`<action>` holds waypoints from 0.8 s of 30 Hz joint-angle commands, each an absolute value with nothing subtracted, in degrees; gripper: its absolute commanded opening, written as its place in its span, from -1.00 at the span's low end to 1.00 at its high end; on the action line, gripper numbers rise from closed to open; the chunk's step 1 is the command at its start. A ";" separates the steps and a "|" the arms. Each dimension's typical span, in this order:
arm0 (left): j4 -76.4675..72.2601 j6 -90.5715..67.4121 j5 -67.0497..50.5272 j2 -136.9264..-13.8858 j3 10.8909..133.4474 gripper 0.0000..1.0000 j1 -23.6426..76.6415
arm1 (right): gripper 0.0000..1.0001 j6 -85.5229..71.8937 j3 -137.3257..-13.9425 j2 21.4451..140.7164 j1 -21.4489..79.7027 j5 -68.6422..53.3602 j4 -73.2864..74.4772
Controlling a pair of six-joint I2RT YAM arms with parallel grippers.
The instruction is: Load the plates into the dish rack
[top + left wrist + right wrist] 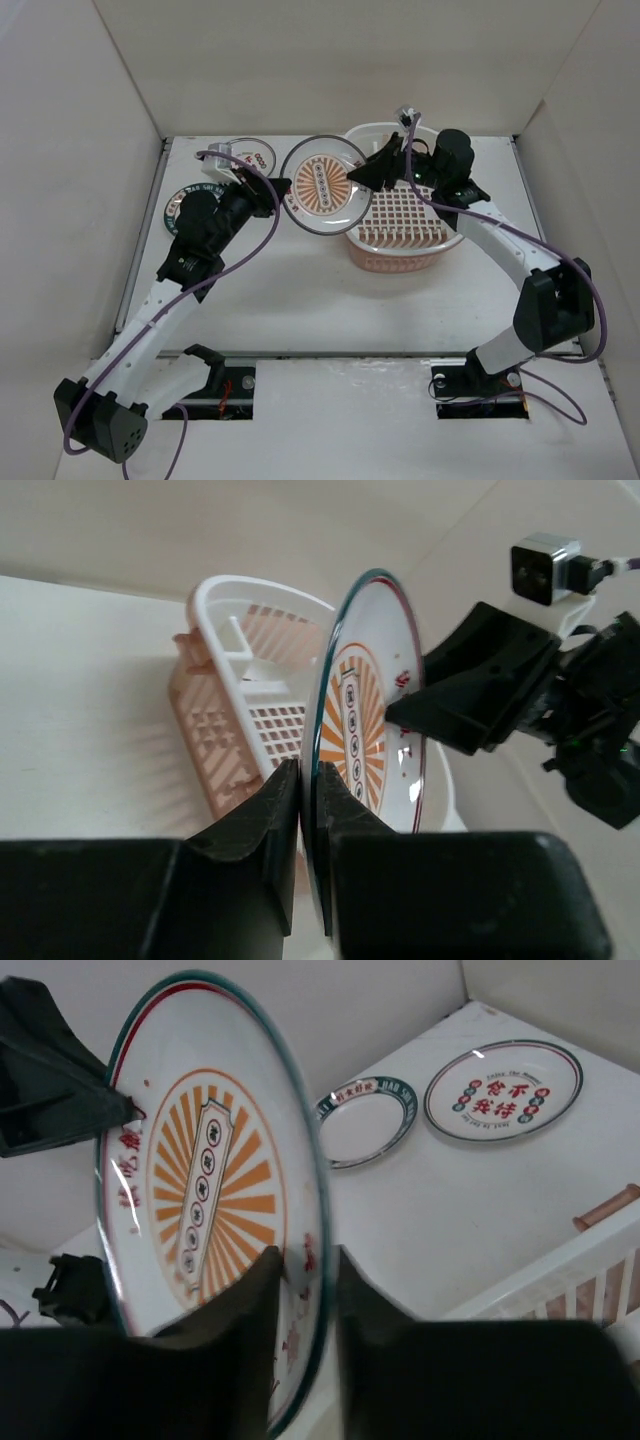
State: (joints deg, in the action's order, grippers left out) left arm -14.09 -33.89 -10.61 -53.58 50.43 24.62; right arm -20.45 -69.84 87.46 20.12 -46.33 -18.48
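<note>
The orange sunburst plate (322, 185) stands on edge in the air just left of the dish rack (400, 245). My left gripper (283, 190) is shut on its left rim, as the left wrist view shows (305, 770). My right gripper (358, 178) is open, its jaws straddling the opposite rim (308, 1255). One finger is against the plate face (200, 1180) and the other stands slightly off the rim. The green-rimmed plate (365, 1120) and the red-character plate (503, 1090) lie flat on the table at the far left.
The rack's white rim (560, 1260) and salmon ribbed side (235, 690) are right beside the held plate (370, 720). In the top view the green-rimmed plate (178, 205) is partly under my left arm and the red-character plate (250, 155) lies by the back wall. Walls enclose the table.
</note>
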 commanded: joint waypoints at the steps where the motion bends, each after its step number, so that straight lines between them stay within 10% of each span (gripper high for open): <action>1: -25.66 -34.63 -14.33 -52.11 50.80 -1.00 24.61 | -0.41 -22.76 -73.48 88.85 19.42 -55.02 -23.73; 3: -23.66 -35.16 -12.31 -52.12 51.41 -1.00 24.00 | -0.95 -23.55 -73.48 88.86 18.90 -54.50 -23.73; 5: -21.81 -35.94 -10.83 -52.73 51.94 -0.97 23.39 | -1.00 -24.87 -72.86 87.11 18.90 -52.66 -23.73; 7: -19.87 -35.95 -8.09 -52.73 51.94 0.26 22.86 | -1.00 -25.83 -72.17 85.53 17.58 -51.07 -23.73; 10: -19.86 -36.56 -6.60 -51.34 51.42 0.91 22.85 | -1.00 -27.94 -70.41 79.12 16.27 -46.33 -23.73; 24: -4.14 -38.32 10.11 -52.02 55.90 1.00 26.54 | -1.00 -20.48 -73.92 64.15 26.26 34.13 13.61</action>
